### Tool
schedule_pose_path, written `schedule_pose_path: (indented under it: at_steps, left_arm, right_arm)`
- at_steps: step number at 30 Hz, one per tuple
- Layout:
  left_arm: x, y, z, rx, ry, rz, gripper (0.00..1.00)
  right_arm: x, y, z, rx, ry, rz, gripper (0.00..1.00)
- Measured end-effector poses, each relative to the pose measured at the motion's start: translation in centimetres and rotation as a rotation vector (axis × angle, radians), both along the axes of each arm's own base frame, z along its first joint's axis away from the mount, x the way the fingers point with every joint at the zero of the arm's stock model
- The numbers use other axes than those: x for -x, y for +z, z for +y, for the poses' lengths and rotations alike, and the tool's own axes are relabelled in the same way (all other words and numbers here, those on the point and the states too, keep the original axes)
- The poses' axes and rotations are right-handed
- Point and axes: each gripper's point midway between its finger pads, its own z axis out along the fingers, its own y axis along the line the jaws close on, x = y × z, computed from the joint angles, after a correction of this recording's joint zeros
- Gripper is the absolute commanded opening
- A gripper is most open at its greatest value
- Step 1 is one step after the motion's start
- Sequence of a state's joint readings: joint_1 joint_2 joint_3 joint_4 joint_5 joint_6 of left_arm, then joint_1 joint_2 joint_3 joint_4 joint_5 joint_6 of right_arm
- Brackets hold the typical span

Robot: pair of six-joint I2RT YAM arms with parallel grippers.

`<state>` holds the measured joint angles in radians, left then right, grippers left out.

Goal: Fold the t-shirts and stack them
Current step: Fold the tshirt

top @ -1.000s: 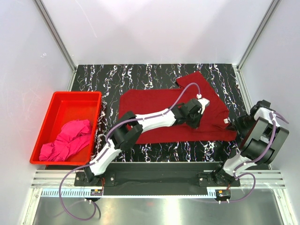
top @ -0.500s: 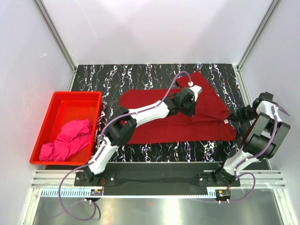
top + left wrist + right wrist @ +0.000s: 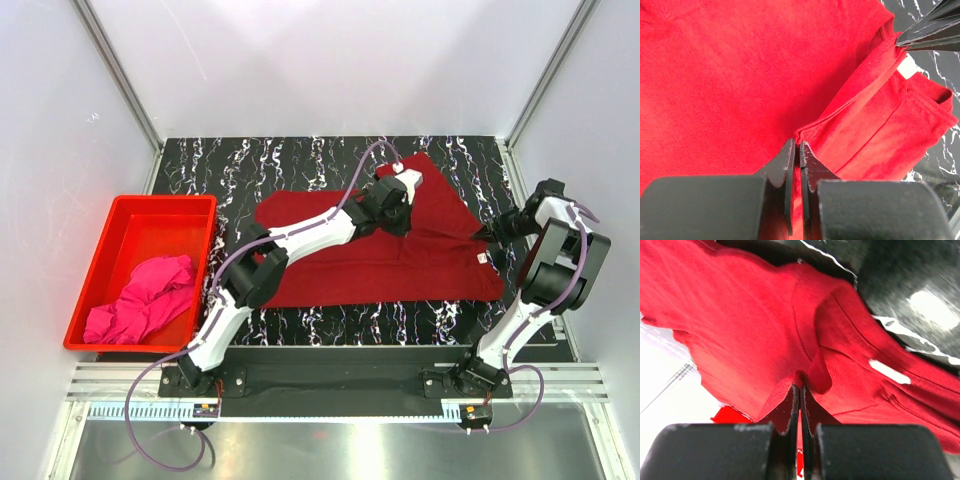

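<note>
Grips a raised fold of the crimson t-shirt (image 3: pixel 740 90) with the left gripper (image 3: pixel 799 146), jaws pressed together on a stitched edge near the middle of the cloth. Pinches the same shirt at its neck end with the right gripper (image 3: pixel 800 388), clenched tight on a ridge of fabric close to the white neck label (image 3: pixel 889 371).

Finds that shirt spread over the right half of the black marbled table (image 3: pixel 300 165), with one sleeve pointing toward the far edge and the neck toward the right wall. Reaches diagonally over it with the left arm (image 3: pixel 310 232), hiding a band of the cloth from the overhead camera. Shows, from the left wrist, the dark fingertips of the right gripper in the upper right corner, meeting the collar just beside the label.

Has the magenta t-shirt (image 3: pixel 145 300) crumpled in the near part of the red plastic bin (image 3: pixel 100 265), at the left side of the table, well apart from both grippers and from the crimson shirt. Closes in the table with pale walls (image 3: pixel 320 60) on three sides, and with the metal rail (image 3: pixel 330 375) carrying the arm bases along the near edge.
</note>
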<state>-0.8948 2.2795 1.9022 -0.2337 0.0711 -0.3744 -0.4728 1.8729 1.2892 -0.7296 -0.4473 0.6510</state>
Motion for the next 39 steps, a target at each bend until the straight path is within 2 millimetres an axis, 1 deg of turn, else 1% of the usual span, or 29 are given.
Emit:
schedule_pose_path:
  at_steps: [3, 6, 11, 15, 21, 29, 31, 32, 33, 34, 35, 36, 37, 39]
  left_arm:
    - [-0.4, 0.2, 0.0, 0.006, 0.005, -0.005, 0.02]
    - [-0.6, 0.0, -0.2, 0.010, 0.006, -0.007, 0.04]
    - [-0.6, -1.6, -0.3, -0.002, 0.015, 0.019, 0.04]
    - [-0.6, -2.8, -0.2, -0.019, 0.018, 0.034, 0.04]
    - [-0.8, -2.9, 0.1, -0.023, 0.026, 0.035, 0.05]
    - [-2.1, -3.1, 1.1, -0.030, 0.062, 0.034, 0.07]
    - [-2.4, -3.3, 1.3, -0.032, 0.071, 0.035, 0.12]
    - [-2.5, -3.4, 1.4, -0.033, 0.075, 0.035, 0.16]
    - [-2.7, -3.5, 1.5, -0.036, 0.080, 0.037, 0.31]
    - [-2.9, -3.6, 1.5, -0.040, 0.081, 0.033, 0.36]
    - [-3.1, -3.8, 1.6, -0.044, 0.089, 0.036, 0.39]
    - [-3.3, -3.8, 1.6, -0.046, 0.100, 0.036, 0.51]
    - [-3.6, -4.0, 1.7, -0.058, 0.106, 0.033, 0.55]
    - [-4.1, -4.1, 1.9, -0.078, 0.122, 0.035, 0.58]
  right_arm:
    - [-0.7, 0.0, -0.1, -0.011, 0.008, -0.016, 0.08]
    - [-1.4, -0.1, -0.1, -0.016, 0.014, -0.032, 0.09]
    - [-3.0, -0.6, 0.0, -0.038, 0.033, -0.055, 0.13]
    - [-4.1, -0.9, 0.3, -0.042, 0.050, -0.067, 0.13]
    - [-5.6, -1.1, 0.7, -0.043, 0.073, -0.087, 0.16]
    - [-6.8, -0.9, 0.9, -0.051, 0.088, -0.108, 0.19]
    - [-7.0, -1.0, 0.9, -0.051, 0.089, -0.108, 0.19]
    - [-7.2, -1.0, 0.8, -0.051, 0.090, -0.110, 0.19]
    - [-7.3, -1.0, 0.8, -0.051, 0.091, -0.109, 0.20]
    - [-7.3, -1.0, 0.8, -0.050, 0.092, -0.108, 0.26]
    - [-7.3, -1.0, 0.8, -0.049, 0.093, -0.106, 0.29]
    - [-7.2, -0.9, 0.9, -0.048, 0.097, -0.101, 0.31]
    - [-7.1, -0.9, 0.8, -0.043, 0.103, -0.098, 0.32]
    - [-6.5, -0.9, 0.8, -0.027, 0.117, -0.072, 0.35]
